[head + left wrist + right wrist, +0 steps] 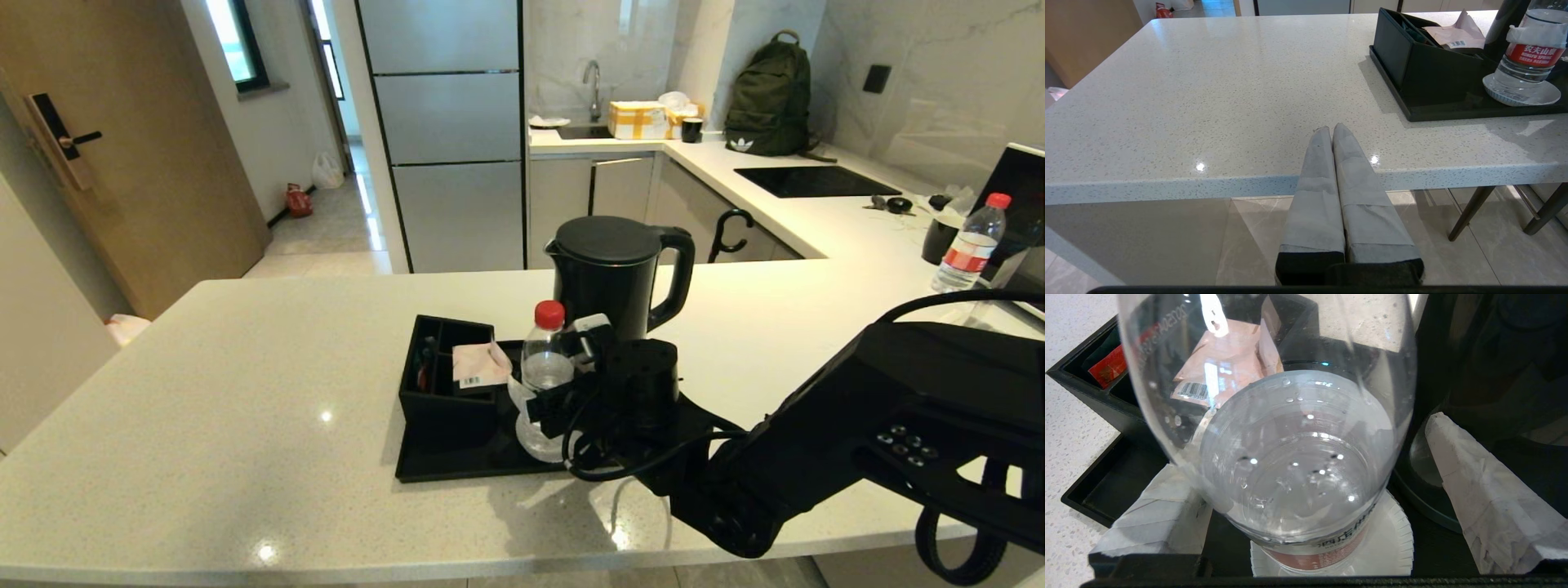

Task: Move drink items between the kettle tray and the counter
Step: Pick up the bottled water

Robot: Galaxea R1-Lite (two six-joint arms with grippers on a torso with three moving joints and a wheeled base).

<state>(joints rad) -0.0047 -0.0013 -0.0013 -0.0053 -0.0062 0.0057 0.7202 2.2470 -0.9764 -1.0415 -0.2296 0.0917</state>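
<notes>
Right now we have our right hand [563, 384] at the water bottle [544, 359], which stands upright on a white paper coaster [1523, 90] in the black tray [457, 465], just in front of the kettle [616, 273]. Our fingers [1486, 498] are spread wide, one on each side of the bottle's lower body, and we cannot see that they press it yet. The tea sachet [478, 365] sits in the black compartment box [445, 392] beside the bottle, on the side away from the kettle. Our left hand [1333, 134] is parked at the near edge of the counter [245, 392], well apart from the tray, its fingers pressed together and holding nothing.

To do this step well, we judge we should close evenly on the bottle's body just above the label, firmly enough that the thin plastic does not slip but not so hard that it buckles. Then we should lift straight up to clear the tray's low rim, keeping away from the kettle and the box, and watch that the coaster does not cling to the base.

On the bottle's red label [1539, 55] we read white Chinese characters, 农夫山泉, with small Latin letters beneath, apparently "NONGFU SPRING". The sachet carries a barcode sticker [1457, 43], its digits too small to read.
</notes>
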